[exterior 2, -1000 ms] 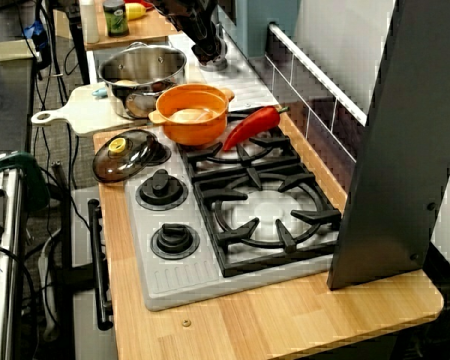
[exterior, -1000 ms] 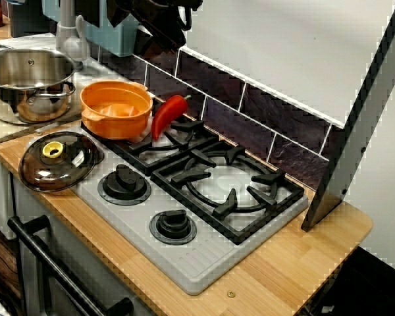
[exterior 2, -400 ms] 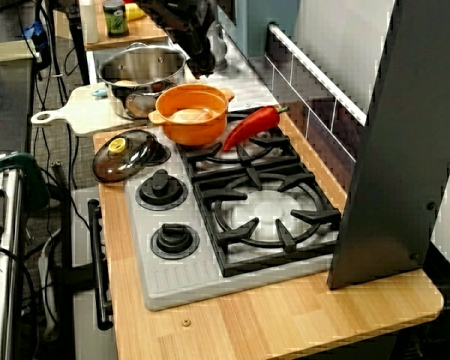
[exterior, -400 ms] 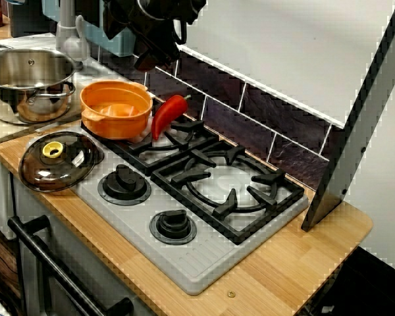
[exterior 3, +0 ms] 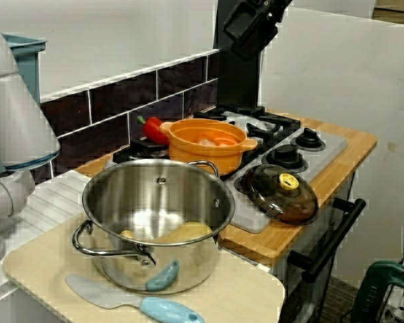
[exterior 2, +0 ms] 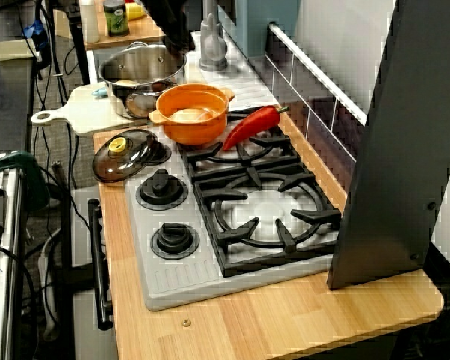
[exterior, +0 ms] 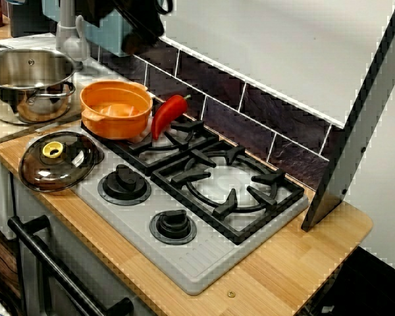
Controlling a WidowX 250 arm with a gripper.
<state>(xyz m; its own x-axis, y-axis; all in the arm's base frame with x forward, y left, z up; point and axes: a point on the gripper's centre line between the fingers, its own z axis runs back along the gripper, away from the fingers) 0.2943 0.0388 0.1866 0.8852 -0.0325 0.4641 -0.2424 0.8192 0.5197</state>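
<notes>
The gripper (exterior: 135, 34) has risen and drifted toward the sink end since a moment ago, high over the back of the stove

Seen from the front, open air lies under it down to the orange pot (exterior: 116, 108). The tiled wall (exterior: 250, 105) closes in at its 3 o'clock and the grey tap (exterior: 67, 26) stands at its 9 o'clock. The orange pot sits on the back grate at the gripper's 6 o'clock, well apart from it. A red pepper (exterior: 168, 115) lies just beside the pot at 3 o'clock, the steel pot (exterior: 29, 82) is at its 9 o'clock, and the glass lid (exterior: 56, 161) is on the counter edge at 7 o'clock. The front burner (exterior: 227, 184) is bare. The gripper touches nothing; I cannot tell how far its fingers are parted, dark against dark in every view
</notes>
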